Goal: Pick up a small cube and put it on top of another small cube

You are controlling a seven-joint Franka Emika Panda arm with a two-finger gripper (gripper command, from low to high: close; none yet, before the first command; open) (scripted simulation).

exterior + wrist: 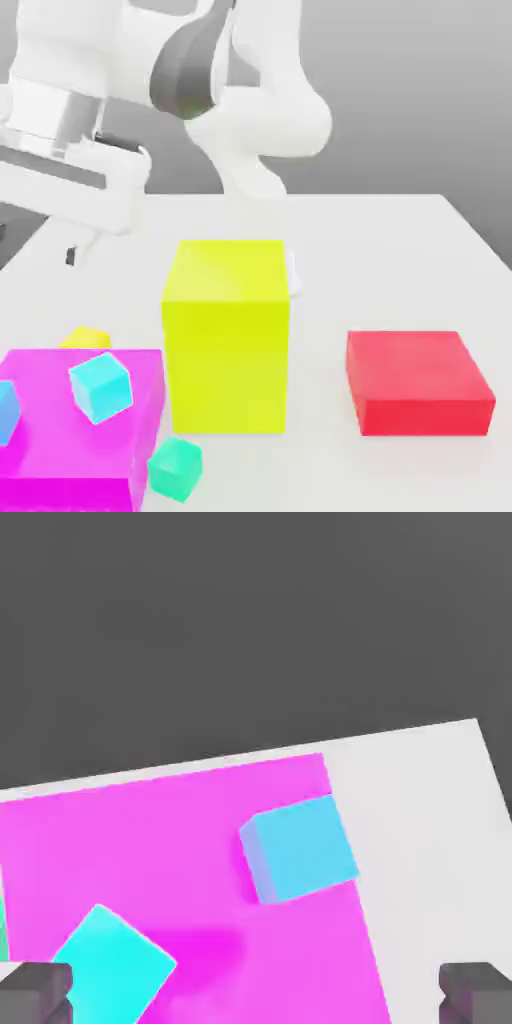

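Small cube (86, 338): judged light, rigid (matte); opposite flat faces were favoured.
Gripper (256, 992): jaws were spread wide, nothing held.

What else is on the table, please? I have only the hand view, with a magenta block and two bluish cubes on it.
Observer: A tall lime block stands close beside the magenta block, on the exterior view's right.
Operator: Thank you. Is there a yellow cube anywhere?
Observer: Yes, a small yellow cube peeks out behind the magenta block's far edge.
Operator: And further to the exterior view's right?
Observer: A low red block lies there, apart from the lime block.
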